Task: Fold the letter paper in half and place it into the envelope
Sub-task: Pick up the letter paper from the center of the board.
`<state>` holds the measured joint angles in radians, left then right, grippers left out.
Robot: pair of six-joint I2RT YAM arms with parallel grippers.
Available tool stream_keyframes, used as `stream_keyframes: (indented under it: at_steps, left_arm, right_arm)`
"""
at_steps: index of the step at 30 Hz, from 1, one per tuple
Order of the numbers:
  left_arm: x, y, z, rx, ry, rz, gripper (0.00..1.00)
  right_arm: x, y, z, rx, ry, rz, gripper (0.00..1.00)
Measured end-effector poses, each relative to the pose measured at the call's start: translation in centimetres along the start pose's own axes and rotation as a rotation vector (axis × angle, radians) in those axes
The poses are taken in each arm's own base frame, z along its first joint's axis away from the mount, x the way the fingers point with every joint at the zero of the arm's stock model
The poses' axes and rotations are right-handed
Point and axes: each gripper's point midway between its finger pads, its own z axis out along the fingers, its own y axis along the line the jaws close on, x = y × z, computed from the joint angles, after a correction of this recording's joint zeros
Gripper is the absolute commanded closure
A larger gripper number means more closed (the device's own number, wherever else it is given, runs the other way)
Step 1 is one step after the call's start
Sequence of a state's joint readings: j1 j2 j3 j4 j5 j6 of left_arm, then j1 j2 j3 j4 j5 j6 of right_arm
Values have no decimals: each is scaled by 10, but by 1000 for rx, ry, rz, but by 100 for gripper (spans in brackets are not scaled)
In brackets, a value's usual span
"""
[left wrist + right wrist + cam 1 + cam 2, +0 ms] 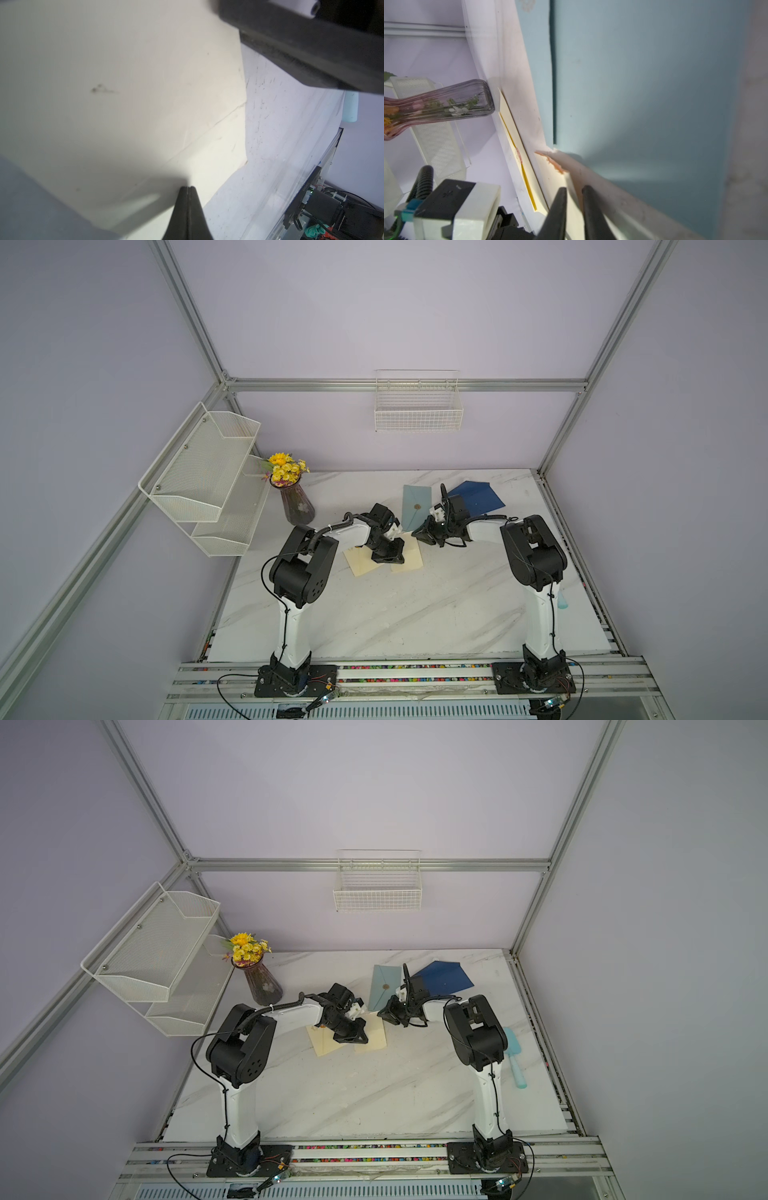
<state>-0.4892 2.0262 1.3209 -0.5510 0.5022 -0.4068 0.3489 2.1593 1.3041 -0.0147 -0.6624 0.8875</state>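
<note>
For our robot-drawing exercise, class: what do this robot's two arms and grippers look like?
Left arm and right arm have white shells, black joints, black base plates and thin black cables. Left gripper and right gripper are black and tapering.

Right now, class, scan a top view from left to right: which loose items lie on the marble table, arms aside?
vase of flowers → cream letter paper → pale blue envelope → dark blue envelope → teal tool
</note>
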Motion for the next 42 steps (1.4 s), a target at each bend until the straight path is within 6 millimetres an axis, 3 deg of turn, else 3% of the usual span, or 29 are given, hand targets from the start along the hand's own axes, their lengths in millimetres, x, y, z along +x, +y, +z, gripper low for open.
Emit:
stream_keyframes:
  at_steps: [1,7,8,10,13,34,42]
  left_arm:
    - [0,0,0,0,0,0,100]
    - [0,0,0,0,0,0,100]
    - [0,0,0,-1,0,0,100]
    - [1,0,0,-2,4,-2,100]
    - [2,0,-1,-2,6,-4,100]
    - [0,3,-3,14,10,-50,100]
    - [-1,4,-3,20,10,-64,100]
  right_arm:
    - [0,-1,1,-4,5,2,100]
    - [1,1,2,-22,16,3,100]
    - [0,1,2,-24,14,3,90]
    - [1,1,1,-34,21,3,54]
    - [2,17,-2,-95,33,-37,38]
    - [62,4,-28,-163,146,-60,37]
    - [82,-1,-29,-149,186,-60,47]
